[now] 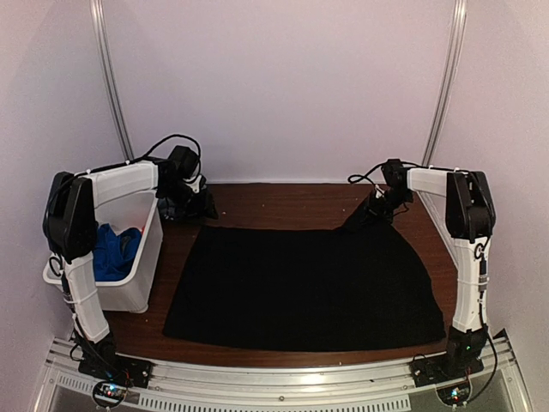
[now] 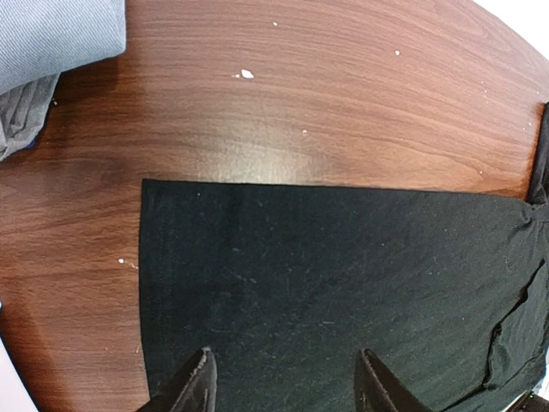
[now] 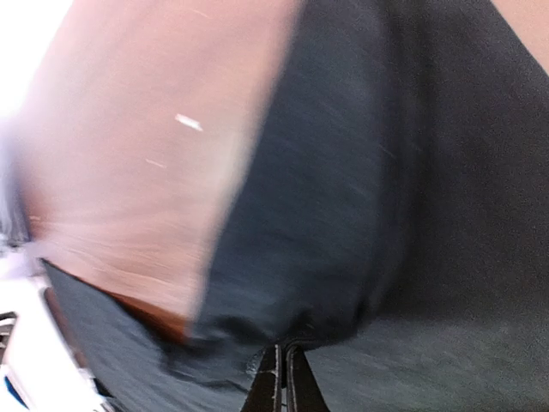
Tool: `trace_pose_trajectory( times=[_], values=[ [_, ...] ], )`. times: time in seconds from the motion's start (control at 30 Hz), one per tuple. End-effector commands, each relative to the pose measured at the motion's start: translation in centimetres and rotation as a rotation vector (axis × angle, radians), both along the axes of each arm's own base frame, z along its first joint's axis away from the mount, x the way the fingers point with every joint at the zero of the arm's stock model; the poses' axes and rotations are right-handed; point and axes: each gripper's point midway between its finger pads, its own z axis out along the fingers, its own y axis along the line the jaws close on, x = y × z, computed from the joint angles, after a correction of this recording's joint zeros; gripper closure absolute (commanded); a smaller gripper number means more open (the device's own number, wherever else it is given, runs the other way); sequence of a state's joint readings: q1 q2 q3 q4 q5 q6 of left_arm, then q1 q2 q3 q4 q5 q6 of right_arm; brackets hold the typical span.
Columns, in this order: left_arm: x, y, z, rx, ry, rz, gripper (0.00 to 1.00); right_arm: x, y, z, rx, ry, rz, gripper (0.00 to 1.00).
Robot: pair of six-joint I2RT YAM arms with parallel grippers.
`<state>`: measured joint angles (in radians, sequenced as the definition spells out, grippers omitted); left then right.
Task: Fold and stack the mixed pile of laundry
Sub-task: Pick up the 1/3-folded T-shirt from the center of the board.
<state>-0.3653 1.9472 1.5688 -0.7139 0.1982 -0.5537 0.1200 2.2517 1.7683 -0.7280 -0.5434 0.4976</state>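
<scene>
The right tool (image 3: 281, 360) pinches the black cloth (image 1: 300, 287) at its 1 o'clock corner (raised); lift gently while the spread left tool (image 2: 287, 365) hovers near 11 o'clock.

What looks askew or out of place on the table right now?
Only one corner of the black cloth: the far right one, which the right gripper, shut on it, holds up in a creased peak. The rest lies flat. The left gripper hangs open over the far left corner, holding nothing.
</scene>
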Motion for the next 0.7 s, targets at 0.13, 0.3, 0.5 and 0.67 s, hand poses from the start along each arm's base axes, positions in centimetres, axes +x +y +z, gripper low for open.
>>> trace_pose_trajectory(
  times=[0.13,0.3,0.5,0.67],
  values=[
    [1.4,0.6,-0.4,0.001,-0.019,-0.002,0.44,7.9,9.3,10.5,0.428,-0.314,0.101,1.0],
    [2.2,1.0,-1.2,0.016,-0.016,-0.005,0.43,9.1,10.7,12.4,0.525,-0.345,0.142,0.64],
    [3.4,1.8,-2.2,0.074,-0.024,-0.017,0.41,7.5,1.6,12.7,0.296,-0.366,0.047,0.61],
    [4.0,3.0,-3.4,0.184,0.008,-0.04,0.46,4.8,-6.7,8.6,-0.016,-0.244,-0.004,0.66]
  ],
)
